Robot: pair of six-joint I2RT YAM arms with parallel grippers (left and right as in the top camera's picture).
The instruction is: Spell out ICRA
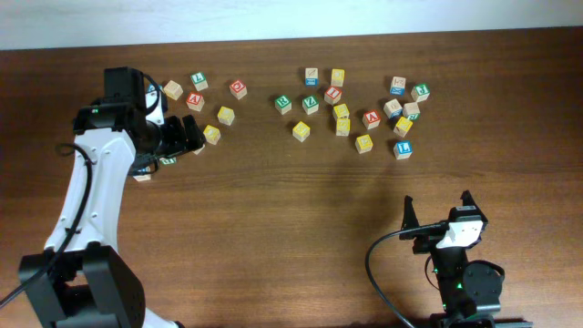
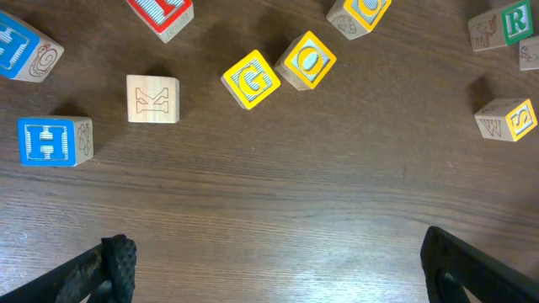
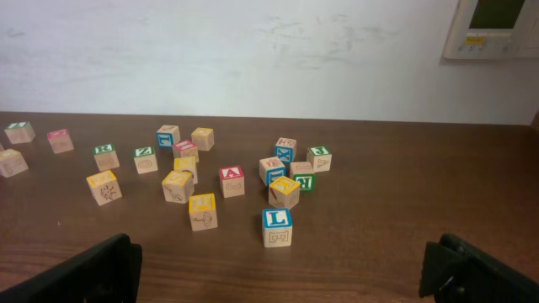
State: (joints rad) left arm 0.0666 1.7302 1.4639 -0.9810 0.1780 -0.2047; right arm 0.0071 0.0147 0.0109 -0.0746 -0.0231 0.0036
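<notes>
Small pale-wood letter cubes lie scattered across the far half of the table. A red A cube (image 1: 371, 118) sits in the right cluster and also shows in the right wrist view (image 3: 232, 179). Another red cube (image 1: 333, 94) lies near it; its letter is too small to read. A green R cube (image 2: 514, 21) shows at the top right of the left wrist view. I cannot pick out the C. My left gripper (image 1: 187, 137) (image 2: 282, 282) is open and empty, over bare wood. My right gripper (image 1: 437, 214) (image 3: 286, 278) is open and empty near the front edge.
Look-alike cubes lie ahead of the left gripper: yellow G (image 2: 251, 80), yellow O (image 2: 307, 61), plain K (image 2: 152, 98), blue H (image 2: 50, 140). A blue L cube (image 3: 276, 225) is nearest the right gripper. A white wall runs behind the table.
</notes>
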